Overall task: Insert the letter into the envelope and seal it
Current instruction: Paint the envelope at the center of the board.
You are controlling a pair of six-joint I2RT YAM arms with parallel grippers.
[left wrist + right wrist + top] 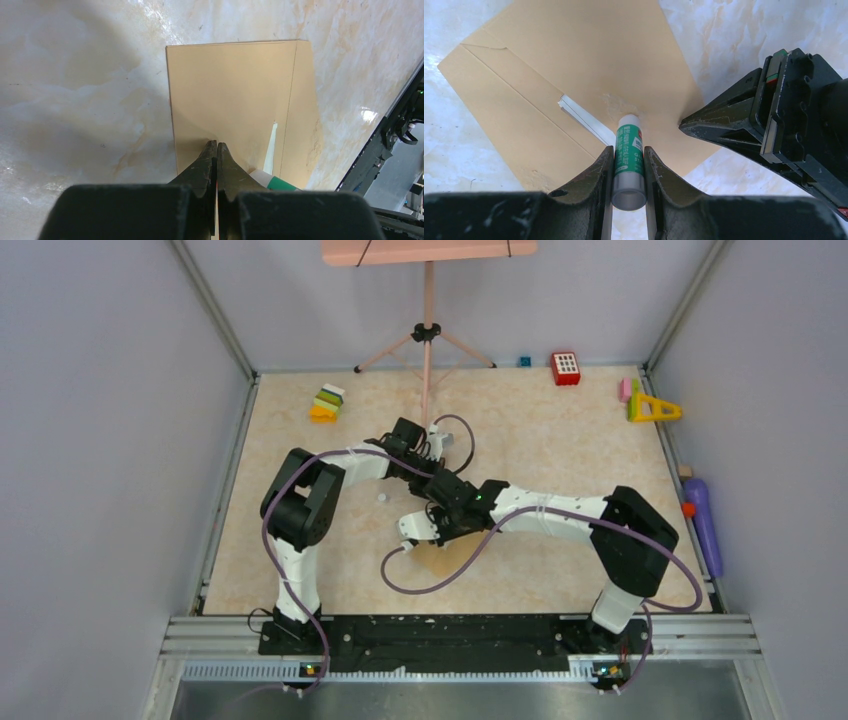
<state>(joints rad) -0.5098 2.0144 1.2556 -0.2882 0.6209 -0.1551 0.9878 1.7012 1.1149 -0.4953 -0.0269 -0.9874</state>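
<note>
The brown envelope [235,90] lies flat on the marbled table, also filling the right wrist view [574,55]. A thin white sliver, the letter's edge [581,116], shows along its fold line [271,147]. My right gripper [628,148] is shut on a green and white glue stick [629,131], whose white tip presses on the envelope's face beside a rough smeared patch. My left gripper [216,145] is shut with nothing between its fingers, its tips down on the envelope close beside the glue stick [277,182]. The left fingertips [686,125] show at the right of the right wrist view.
Both arms cross over the table's middle in the top view. A small white cap-like piece [381,498] lies left of them. Toys stand along the back: stacked coloured blocks [327,402], a red block [566,368], a yellow triangle [652,408]. A purple object [703,525] lies at the right edge.
</note>
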